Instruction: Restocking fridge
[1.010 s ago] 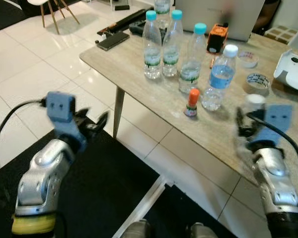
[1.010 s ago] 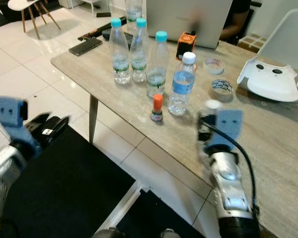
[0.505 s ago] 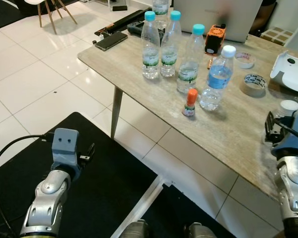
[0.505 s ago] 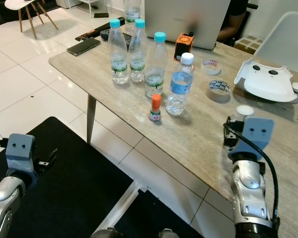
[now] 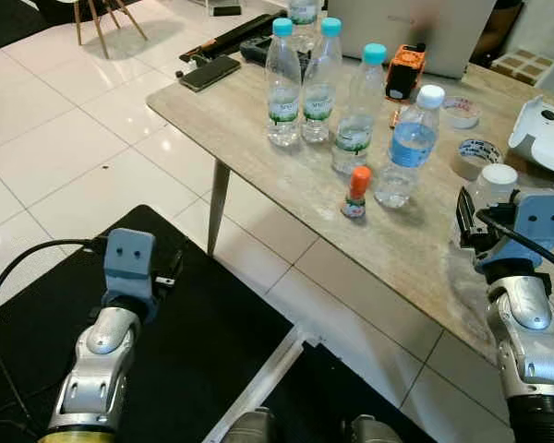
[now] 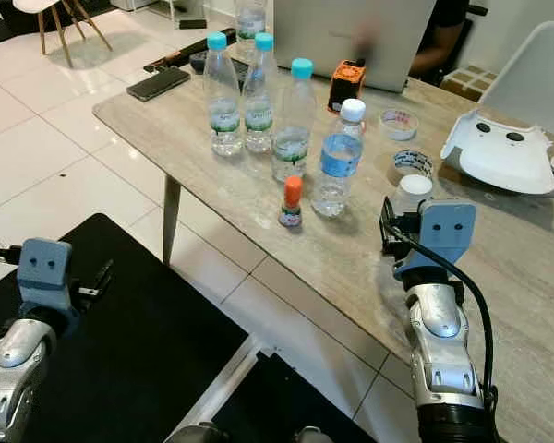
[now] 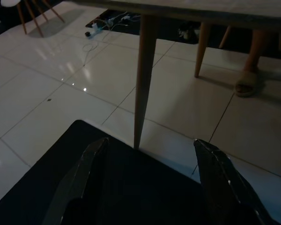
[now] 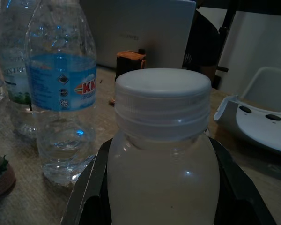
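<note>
My right gripper (image 8: 161, 206) is shut on a small white-capped bottle (image 8: 163, 154) of milky liquid, one black finger on each side. It holds the bottle (image 6: 410, 196) upright over the wooden table (image 5: 415, 245), near its front edge. Farther back stand three teal-capped water bottles (image 5: 283, 83), a white-capped bottle with a blue label (image 5: 408, 148) and a tiny orange-capped bottle (image 5: 355, 192). My left gripper (image 7: 150, 183) is open and holds nothing, at about table height over the black mat (image 5: 194, 360).
Two tape rolls (image 5: 475, 152), a white device (image 5: 545, 125), a laptop (image 5: 406, 28), an orange gadget (image 5: 402, 74) and a phone (image 5: 208, 74) lie on the table. A slanted table leg (image 7: 143, 79) stands ahead of my left gripper. A person's sandalled foot (image 7: 247, 84) is under the table.
My left arm dropped from a raised, blurred pose to about table height over the mat. My right gripper swung right with the bottle, then came back left and a little higher.
</note>
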Tool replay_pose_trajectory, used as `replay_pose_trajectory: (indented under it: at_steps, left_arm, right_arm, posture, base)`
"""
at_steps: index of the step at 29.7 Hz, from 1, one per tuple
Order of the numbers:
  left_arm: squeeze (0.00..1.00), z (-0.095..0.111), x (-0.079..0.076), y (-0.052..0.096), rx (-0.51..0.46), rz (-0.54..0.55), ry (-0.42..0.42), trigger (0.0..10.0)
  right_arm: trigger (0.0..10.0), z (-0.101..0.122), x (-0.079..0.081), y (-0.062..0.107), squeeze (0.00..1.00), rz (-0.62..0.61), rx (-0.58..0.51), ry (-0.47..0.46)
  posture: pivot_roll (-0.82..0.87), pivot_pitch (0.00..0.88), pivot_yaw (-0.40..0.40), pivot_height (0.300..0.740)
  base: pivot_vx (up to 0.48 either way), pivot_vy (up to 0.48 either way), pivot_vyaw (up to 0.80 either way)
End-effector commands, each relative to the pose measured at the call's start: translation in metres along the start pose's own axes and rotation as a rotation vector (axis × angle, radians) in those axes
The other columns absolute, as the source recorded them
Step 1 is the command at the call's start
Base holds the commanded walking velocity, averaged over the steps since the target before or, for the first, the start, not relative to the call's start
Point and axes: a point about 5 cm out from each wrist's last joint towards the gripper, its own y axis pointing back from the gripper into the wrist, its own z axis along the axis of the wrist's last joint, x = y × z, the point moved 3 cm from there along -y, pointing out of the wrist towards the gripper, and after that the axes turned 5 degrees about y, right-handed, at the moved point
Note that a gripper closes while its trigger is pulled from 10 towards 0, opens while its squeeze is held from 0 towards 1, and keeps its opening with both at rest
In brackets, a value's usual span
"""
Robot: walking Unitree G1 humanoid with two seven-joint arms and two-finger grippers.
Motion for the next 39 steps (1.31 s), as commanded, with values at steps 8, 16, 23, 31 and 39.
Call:
replay_pose_trajectory:
  at_steps: [8, 16, 23, 31, 39]
  left_arm:
    - [0.00, -0.007, -0.001, -0.003, -0.002, 0.008, 0.008, 10.0]
    - [0.00, -0.007, -0.001, -0.003, -0.007, 0.006, 0.007, 10.0]
    - [0.00, -0.010, -0.004, -0.005, -0.015, 0.028, 0.027, 10.0]
    - [0.00, -0.024, -0.006, -0.010, 0.021, 0.036, 0.016, 10.0]
    - [0.00, -0.046, 0.004, -0.003, 0.088, 0.082, 0.011, 10.0]
  right_arm:
    - [10.0, 0.004, 0.002, -0.010, 0.00, -0.034, -0.025, 0.006]
    - [10.0, -0.001, 0.001, -0.009, 0.00, -0.037, -0.010, 0.010]
    - [10.0, -0.008, -0.004, -0.007, 0.00, -0.060, 0.006, 0.022]
    - [10.0, 0.000, -0.072, -0.010, 0.00, -0.323, -0.015, 0.084]
    - [10.0, -0.011, -0.133, 0.011, 0.00, -0.582, 0.060, 0.223]
  posture:
    - [0.08, 0.099, -0.026, 0.740]
    - [0.09, 0.080, -0.022, 0.740]
    - [0.06, 0.066, -0.033, 0.740]
    - [0.03, 0.046, -0.026, 0.740]
    - [0.03, 0.057, -0.032, 0.740]
  base:
    - [0.000, 0.000, 0.00]
    - [0.000, 0.000, 0.00]
    - [0.000, 0.000, 0.00]
    - [0.000, 0.000, 0.00]
    - [0.000, 0.000, 0.00]
